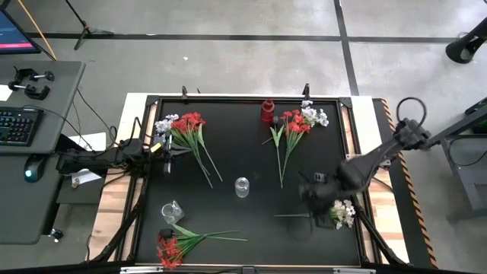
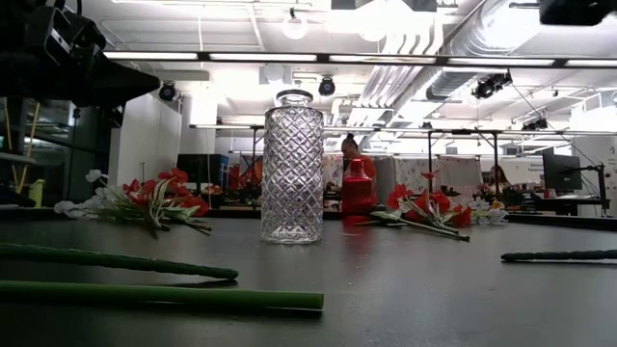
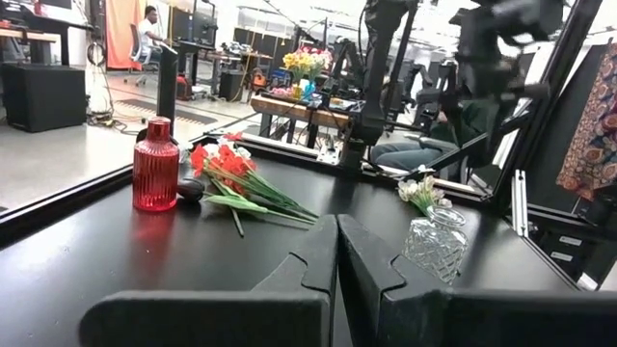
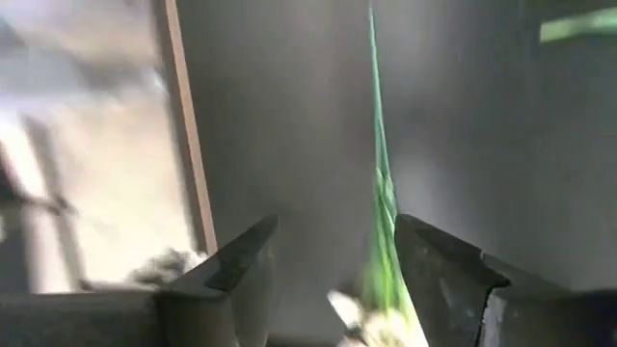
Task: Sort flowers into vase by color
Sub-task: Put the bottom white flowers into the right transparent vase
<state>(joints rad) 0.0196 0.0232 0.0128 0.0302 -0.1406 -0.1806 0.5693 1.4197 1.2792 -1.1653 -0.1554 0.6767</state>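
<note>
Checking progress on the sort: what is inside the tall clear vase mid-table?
Nothing shows inside the tall clear vase: its patterned glass reads see-through, no stem in it. Flowers lie on the table.

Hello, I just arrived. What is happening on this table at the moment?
A two-armed robot is sorting artificial flowers by color. The right end effector is low over the table's near right area, fingers open around the green stem of a white flower bunch. The left end effector is shut and waits at the left edge beside a red and white bunch. A clear vase in the middle and a red vase at the back hold no flowers yet. Other bunches lie on the table.
</note>
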